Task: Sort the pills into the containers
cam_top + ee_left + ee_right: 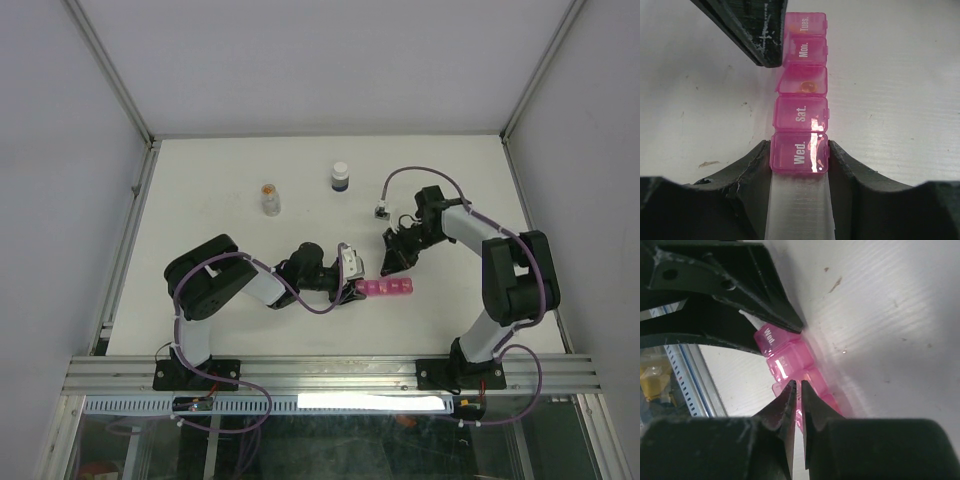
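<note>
The containers are one pink pill-organizer strip [390,288] lying on the white table between the two arms. In the left wrist view my left gripper [799,155] is shut on the strip's "Wed." end compartment [792,152], one finger on each side. The strip [802,107] runs away from it. Its third compartment shows an orange pill [807,86], and its lid looks raised. My right gripper [796,385] is shut, with nothing seen between its fingertips. The tips hover right at the middle of the strip [787,357], beside a lifted pink flap. From above, my right gripper [387,266] sits just behind the strip.
A small clear vial with an orange cap [270,201] and a dark bottle with a white cap [340,178] stand at the back of the table. A small grey-white wrist camera sits at the end of the right arm's cable. An aluminium rail [330,372] lines the near edge.
</note>
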Robot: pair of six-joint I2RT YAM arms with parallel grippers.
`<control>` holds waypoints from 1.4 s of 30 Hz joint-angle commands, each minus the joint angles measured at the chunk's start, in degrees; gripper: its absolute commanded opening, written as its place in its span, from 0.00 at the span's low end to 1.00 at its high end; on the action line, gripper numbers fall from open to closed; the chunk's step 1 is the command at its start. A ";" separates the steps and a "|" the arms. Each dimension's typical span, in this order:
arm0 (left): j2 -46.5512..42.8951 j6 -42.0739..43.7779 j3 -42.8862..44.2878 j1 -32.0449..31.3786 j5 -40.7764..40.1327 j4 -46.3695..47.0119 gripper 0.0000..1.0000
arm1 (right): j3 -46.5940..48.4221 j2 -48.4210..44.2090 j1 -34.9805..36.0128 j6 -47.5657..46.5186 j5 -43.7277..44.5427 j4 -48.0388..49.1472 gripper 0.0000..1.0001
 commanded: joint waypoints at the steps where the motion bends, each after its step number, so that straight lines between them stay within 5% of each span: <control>1: -0.42 1.71 1.18 -0.50 2.13 0.48 0.23 | -2.50 -6.28 3.00 -2.64 3.14 -1.09 0.10; 13: -0.34 1.63 1.58 -0.51 2.22 -0.23 0.22 | -7.09 -9.79 8.01 0.94 17.64 4.92 0.10; 27: -0.37 1.57 1.80 -0.52 2.61 -0.75 0.21 | -9.38 -21.89 8.51 -2.41 10.38 4.51 0.10; 37: -0.24 1.32 1.82 -0.50 2.57 -0.60 0.20 | -9.67 -6.12 11.68 3.04 26.89 6.17 0.06; 42: -0.42 1.36 1.57 -0.50 2.48 -0.27 0.20 | -9.01 -11.71 9.34 1.08 16.38 4.62 0.07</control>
